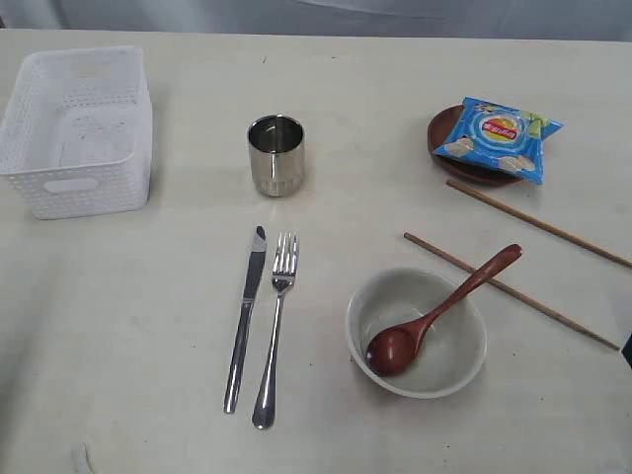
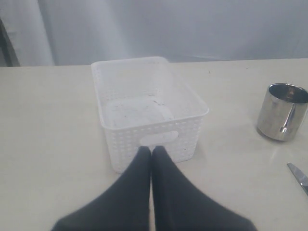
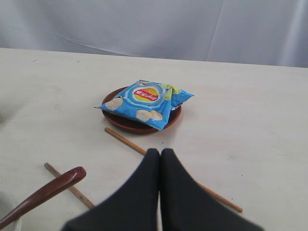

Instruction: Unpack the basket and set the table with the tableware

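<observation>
From the table's middle, the basket sits at ten o'clock, and the steel cup is near twelve. The knife and fork lie side by side at six. The bowl at five holds the wooden spoon. Two chopsticks slant across three o'clock. At two, a blue chip bag covers most of the brown plate. The left gripper is pinched closed on nothing and points at the basket's handle wall. The right gripper is likewise closed, over a chopstick. Bare tabletop lies at eight.
</observation>
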`<state>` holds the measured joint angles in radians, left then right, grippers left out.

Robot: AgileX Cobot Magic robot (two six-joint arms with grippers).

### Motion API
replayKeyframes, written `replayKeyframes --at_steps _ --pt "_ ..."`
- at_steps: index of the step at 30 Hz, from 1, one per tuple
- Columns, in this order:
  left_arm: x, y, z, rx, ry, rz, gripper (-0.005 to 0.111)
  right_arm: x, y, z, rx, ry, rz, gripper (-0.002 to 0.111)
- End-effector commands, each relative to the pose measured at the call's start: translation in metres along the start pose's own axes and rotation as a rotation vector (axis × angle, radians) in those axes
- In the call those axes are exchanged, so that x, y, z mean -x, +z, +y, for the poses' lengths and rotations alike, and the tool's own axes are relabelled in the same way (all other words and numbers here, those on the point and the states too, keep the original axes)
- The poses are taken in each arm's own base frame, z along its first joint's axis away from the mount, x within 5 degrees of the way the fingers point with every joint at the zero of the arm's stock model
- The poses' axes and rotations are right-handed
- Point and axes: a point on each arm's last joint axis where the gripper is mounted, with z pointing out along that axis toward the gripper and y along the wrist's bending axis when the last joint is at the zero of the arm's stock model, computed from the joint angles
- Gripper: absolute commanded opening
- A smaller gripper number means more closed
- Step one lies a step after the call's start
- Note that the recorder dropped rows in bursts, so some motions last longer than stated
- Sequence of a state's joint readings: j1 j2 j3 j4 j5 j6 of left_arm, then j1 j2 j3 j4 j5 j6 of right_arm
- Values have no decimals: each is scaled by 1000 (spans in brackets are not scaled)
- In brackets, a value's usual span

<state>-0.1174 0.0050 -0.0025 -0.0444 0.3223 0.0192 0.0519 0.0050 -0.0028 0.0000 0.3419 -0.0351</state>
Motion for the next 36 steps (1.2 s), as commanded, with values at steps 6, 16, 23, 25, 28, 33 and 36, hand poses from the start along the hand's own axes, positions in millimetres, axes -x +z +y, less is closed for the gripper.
replayKeyframes --at_steps 6,16,23,25,28,33,36 --pt "0 0 1 8 24 -4 0 -1 0 0 -1 -7 -4 0" --pt "0 0 -1 -21 31 -4 0 -1 0 0 -1 -7 -4 0" --pt "0 0 -1 -21 31 -4 0 -1 0 0 -1 -7 -4 0" --pt "0 0 -1 -21 31 -4 0 -1 0 0 -1 -7 -4 0" --pt "0 0 -1 -21 31 -4 0 -1 0 0 -1 -7 -4 0" --pt "0 0 -1 -21 31 -4 0 -1 0 0 -1 -7 -4 0" --pt "0 0 -1 -21 31 -4 0 -1 0 0 -1 -7 -4 0"
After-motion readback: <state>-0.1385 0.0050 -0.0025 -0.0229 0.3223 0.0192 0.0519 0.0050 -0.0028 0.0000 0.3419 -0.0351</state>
